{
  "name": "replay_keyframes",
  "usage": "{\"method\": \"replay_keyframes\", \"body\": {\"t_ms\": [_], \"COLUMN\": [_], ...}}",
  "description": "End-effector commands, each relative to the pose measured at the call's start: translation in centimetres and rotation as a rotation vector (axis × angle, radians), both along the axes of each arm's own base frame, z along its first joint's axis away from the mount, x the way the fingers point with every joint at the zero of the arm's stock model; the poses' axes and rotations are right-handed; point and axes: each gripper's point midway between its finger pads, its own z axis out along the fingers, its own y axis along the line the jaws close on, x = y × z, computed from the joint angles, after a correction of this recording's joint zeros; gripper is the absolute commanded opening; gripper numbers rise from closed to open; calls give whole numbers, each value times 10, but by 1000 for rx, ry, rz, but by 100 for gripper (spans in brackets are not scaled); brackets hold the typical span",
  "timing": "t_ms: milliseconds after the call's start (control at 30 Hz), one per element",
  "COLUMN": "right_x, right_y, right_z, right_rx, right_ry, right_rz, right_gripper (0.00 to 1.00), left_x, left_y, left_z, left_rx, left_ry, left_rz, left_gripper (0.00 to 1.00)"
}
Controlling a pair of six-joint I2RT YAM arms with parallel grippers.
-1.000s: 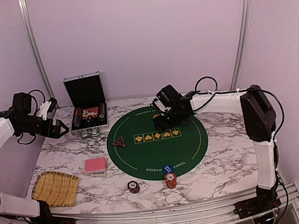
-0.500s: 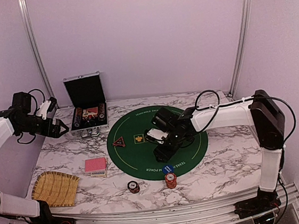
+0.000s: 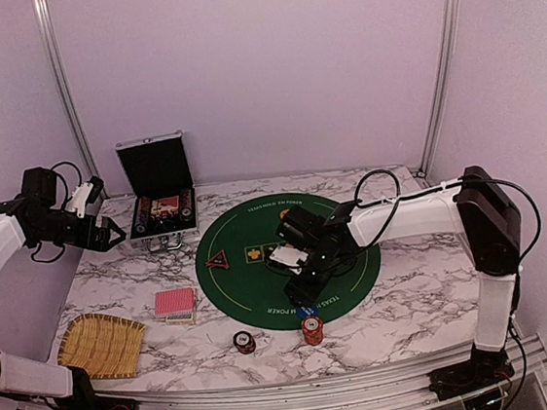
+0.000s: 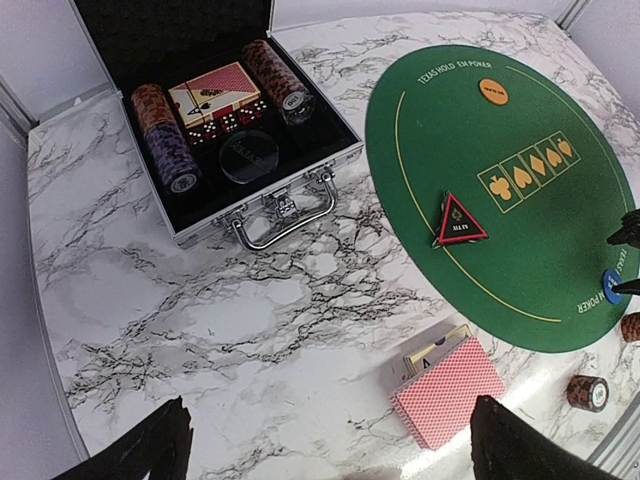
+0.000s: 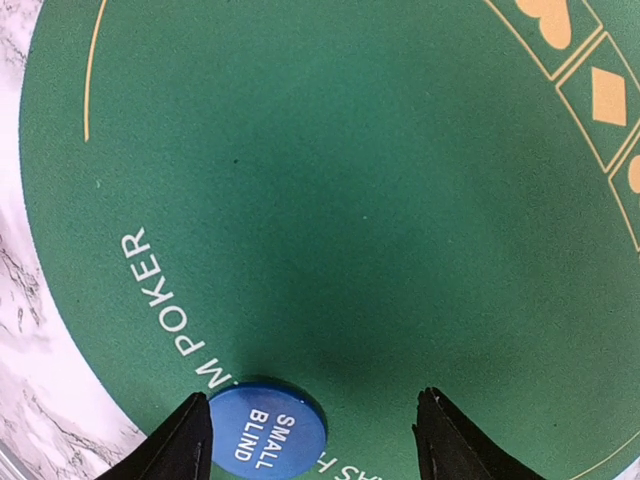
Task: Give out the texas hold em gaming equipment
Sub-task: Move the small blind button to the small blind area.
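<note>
Out at lower centre: blue button (image 5: pixel 267 431), chip stacks (image 3: pixel 312 330); case (image 3: pixel 155 166) (upper left) holds more. Left gripper (image 4: pixel 330 410), right gripper (image 5: pixel 315 395): jaws apart, empty.

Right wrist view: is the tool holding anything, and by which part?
Nothing held. The right tool stands open over the green mat; the blue button lies unclamped between its fingers.

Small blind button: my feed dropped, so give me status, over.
Right claw open, low over small blind button. Button flat on green mat, not gripped. Left claw open, empty, above marble table. Nothing in the way.
</note>
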Motion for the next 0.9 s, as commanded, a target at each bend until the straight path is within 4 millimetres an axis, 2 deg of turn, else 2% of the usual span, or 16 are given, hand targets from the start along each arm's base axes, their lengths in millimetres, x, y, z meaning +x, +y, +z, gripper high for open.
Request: {"method": "replay_keyframes", "body": {"t_ms": [0,467,667,867], "right_x": [-8,-24,-18,0], "right_y": [0,-7,-19,-33], "right_z": [-5,-23,-32,-26], "right_rx": [-28,-91,-140,-116], "right_ry": [6,42,13,-5], "right_rz": [40,69,30,-57], "right_gripper": [68,69,65,55], "left_x": [0,3,3,3], "left_y": [-2,0,0,-1], "left_z": [14,20,21,22], "left_rx": [-10,2,1,-3], "left_ry": [-24,-39,-41,-42], "left_rz": [-15,-15,-17,-18], "left_gripper": [99,99,99,99]}}
